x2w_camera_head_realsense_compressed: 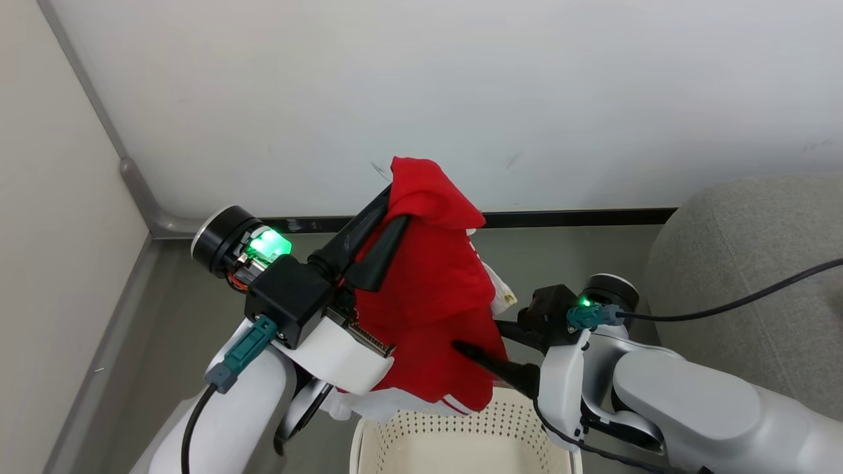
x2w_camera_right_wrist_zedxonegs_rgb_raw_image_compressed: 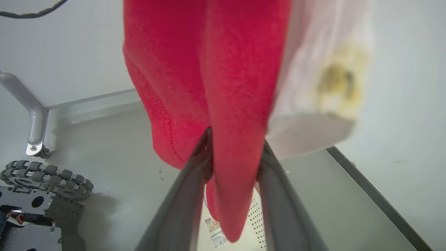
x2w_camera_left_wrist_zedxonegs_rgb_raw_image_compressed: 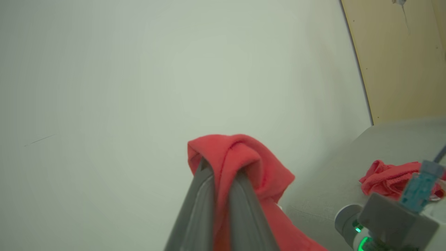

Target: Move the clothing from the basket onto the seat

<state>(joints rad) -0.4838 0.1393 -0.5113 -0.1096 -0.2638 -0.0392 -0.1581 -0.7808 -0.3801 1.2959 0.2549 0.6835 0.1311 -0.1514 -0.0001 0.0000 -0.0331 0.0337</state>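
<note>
Grips garment (x2w_camera_head_realsense_compressed: 431,289) once, clear above basket (x2w_camera_head_realsense_compressed: 454,431): top fold in left gripper (x2w_camera_left_wrist_zedxonegs_rgb_raw_image_compressed: 221,167), right gripper closing on lower part. Lifted, not yet carried; next likely needs swinging rightward over seat (x2w_camera_head_realsense_compressed: 744,263), then releasing.

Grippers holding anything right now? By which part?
Only the left holds the red garment: left gripper pinches its bunched top fold, right gripper is closing on a lower hanging fold.

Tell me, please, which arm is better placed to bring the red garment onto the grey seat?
Probably the right. Only the left arm's jaws are shut on the garment above the basket, but the seat lies on the robot's right, beside the right arm; the left is farther away.
</note>
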